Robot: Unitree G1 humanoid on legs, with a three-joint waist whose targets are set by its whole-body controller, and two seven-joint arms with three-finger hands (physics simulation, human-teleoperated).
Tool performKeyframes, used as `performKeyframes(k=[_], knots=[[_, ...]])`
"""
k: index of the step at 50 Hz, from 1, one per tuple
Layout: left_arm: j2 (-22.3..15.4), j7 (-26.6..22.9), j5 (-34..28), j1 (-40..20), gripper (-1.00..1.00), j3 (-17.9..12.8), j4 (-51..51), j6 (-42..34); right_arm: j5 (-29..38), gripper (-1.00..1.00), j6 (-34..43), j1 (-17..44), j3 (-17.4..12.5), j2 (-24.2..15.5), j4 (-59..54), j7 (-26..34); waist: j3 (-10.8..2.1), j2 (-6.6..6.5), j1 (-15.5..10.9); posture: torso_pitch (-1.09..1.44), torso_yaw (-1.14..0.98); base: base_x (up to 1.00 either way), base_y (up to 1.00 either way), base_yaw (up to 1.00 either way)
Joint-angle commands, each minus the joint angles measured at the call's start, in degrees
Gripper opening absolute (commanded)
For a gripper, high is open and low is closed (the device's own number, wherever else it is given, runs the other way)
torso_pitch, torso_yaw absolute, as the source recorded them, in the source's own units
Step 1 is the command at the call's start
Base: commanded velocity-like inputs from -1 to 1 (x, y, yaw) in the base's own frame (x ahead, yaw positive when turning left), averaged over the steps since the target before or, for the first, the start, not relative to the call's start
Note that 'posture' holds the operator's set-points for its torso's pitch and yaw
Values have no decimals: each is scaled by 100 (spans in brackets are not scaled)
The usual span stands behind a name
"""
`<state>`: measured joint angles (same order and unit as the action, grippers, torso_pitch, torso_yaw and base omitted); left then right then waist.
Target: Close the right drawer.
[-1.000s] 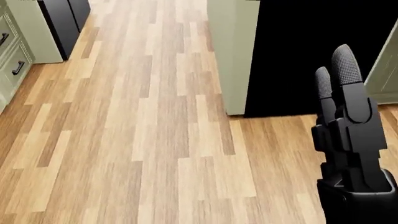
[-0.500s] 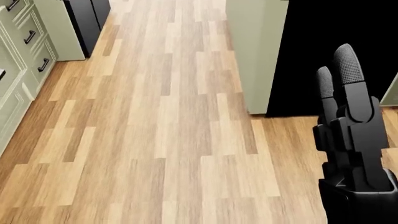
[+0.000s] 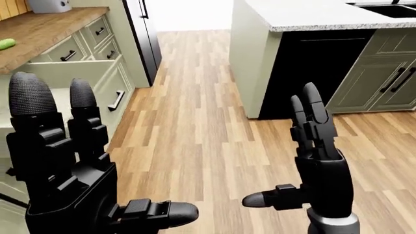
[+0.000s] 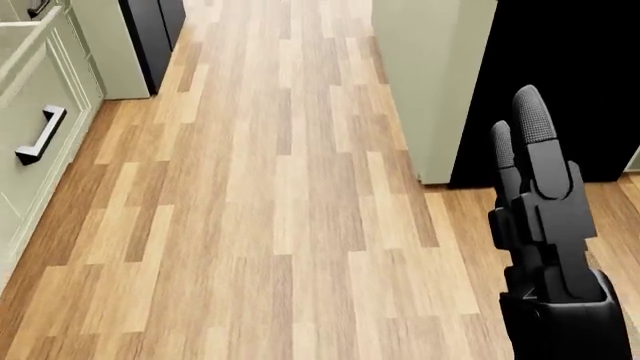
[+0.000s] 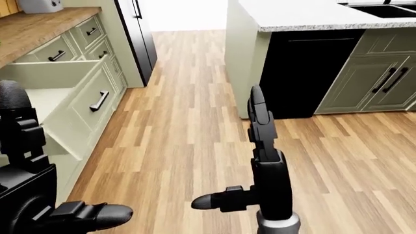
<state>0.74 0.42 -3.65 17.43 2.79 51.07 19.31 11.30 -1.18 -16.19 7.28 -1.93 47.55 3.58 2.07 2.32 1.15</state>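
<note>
Your right hand (image 3: 318,161) has its two long fingers (image 3: 310,114) standing straight up, pressed side by side, with the thumb (image 3: 269,197) stuck out level toward the left of the left-eye view — spread wide, holding nothing. The palm and wrist rise from the lower right of that view; in the head view the same hand stands upright at the lower right edge, over bare wood floor (image 4: 270,210).

Your left hand (image 3: 71,180) copies that pose at the lower left of the left-eye view: two fingers (image 3: 29,105) pointing up, thumb (image 3: 162,213) lying level toward the right, nothing between them. Its body fills the bottom left corner and hides part of the cabinet run behind it.

The drawer (image 5: 71,90) you are after is at the left of the right-eye view, pulled out from the pale green cabinets, its front panel with a dark handle (image 5: 99,100) facing the aisle. It sits just behind your left hand in the picture — whether they touch cannot be told. Above it runs a wooden counter (image 3: 45,29) with a small green thing (image 3: 5,44) at the left edge.

At the upper right stands an island with a speckled stone top (image 3: 312,12), a black panel (image 3: 312,68) under it and green doors (image 3: 384,73) beside that. A dark tall appliance (image 3: 146,34) stands at the upper left, past the drawers.
</note>
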Motion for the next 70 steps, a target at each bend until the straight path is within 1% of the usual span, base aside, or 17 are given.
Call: performKeyframes(k=[1, 5, 7, 18, 20, 21, 25, 28, 31, 32, 35, 47, 56, 58, 59, 61, 70], knots=[[-12, 42, 20, -54, 100, -36, 241, 137, -28, 100, -209, 76, 40, 22, 287, -3, -23, 11, -17, 0, 0, 0, 42, 0], [-11, 45, 22, -73, 100, -47, 240, 113, -4, 100, -192, 80, 53, 22, 295, -1, 92, -328, -4, 0, 0, 0, 43, 0], [-9, 47, 16, -75, 100, -47, 242, 105, -9, 100, -190, 77, 54, 22, 300, 2, -66, -817, -45, 0, 0, 0, 43, 0], [-12, 51, -1, -70, 100, -23, 243, 103, -32, 100, -146, 82, 48, 25, 318, 15, 118, -47, -70, 0, 0, 0, 44, 0], [-14, 52, 0, -68, 100, -23, 238, 118, -27, 100, -135, 84, 39, 28, 321, 5, 26, 232, -42, 0, 0, 0, 44, 0], [-15, 50, -5, -65, 100, -11, 223, 126, -24, 100, -132, 89, 45, 28, 314, 5, 84, 17, 45, 0, 0, 0, 44, 0], [-21, 48, -8, -45, 100, 9, 220, 154, -19, 100, -139, 78, 62, 24, 307, 7, -16, 64, -6, 0, 0, 0, 43, 0], [-21, 62, -21, -45, 100, 14, 225, 160, -10, 100, -148, 79, 60, 20, 297, 4, 74, -127, -4, 0, 0, 0, 43, 0], [-25, 66, -20, -40, 100, 11, 205, 169, -11, 100, -161, 71, 64, 19, 280, 2, 55, -484, 2, 0, 0, 0, 44, 0], [-27, 65, -13, -43, 100, 7, 204, 168, -21, 100, -165, 71, 56, 19, 277, 1, -43, -762, -17, 0, 0, 0, 44, 0], [-30, 63, -11, -34, 100, 9, 193, 185, -27, 100, -169, 68, 50, 18, 273, 4, 76, -585, -87, 0, 0, 0, 44, 0], [-23, 62, -17, -37, 100, 12, 218, 139, -10, 100, -149, 88, 46, 20, 291, 18, 39, 144, -44, 0, 0, 0, 44, 0], [-39, 65, -20, -10, 100, 54, 196, 193, 20, 100, -227, 56, 75, 10, 270, 25, 196, -274, 103, 0, 0, 22, 41, 0], [-44, 63, -17, -6, 100, 55, 185, 210, 8, 100, -241, 50, 69, 10, 265, 22, 101, -566, 102, 0, 0, 30, 41, 0], [-46, 60, -15, -1, 100, 62, 175, 215, 11, 100, -256, 45, 73, 10, 251, 19, 0, -884, 58, 0, 0, 30, 40, 0], [-47, 64, -18, -1, 100, 54, 171, 220, 7, 100, -265, 44, 71, 8, 244, 17, 162, -668, 14, 0, 0, 30, 40, 0], [-47, 66, -32, 10, 100, 73, 175, 239, 24, 100, -285, 36, 93, 3, 219, 6, 137, -214, -186, 0, 0, 30, 40, 0]])
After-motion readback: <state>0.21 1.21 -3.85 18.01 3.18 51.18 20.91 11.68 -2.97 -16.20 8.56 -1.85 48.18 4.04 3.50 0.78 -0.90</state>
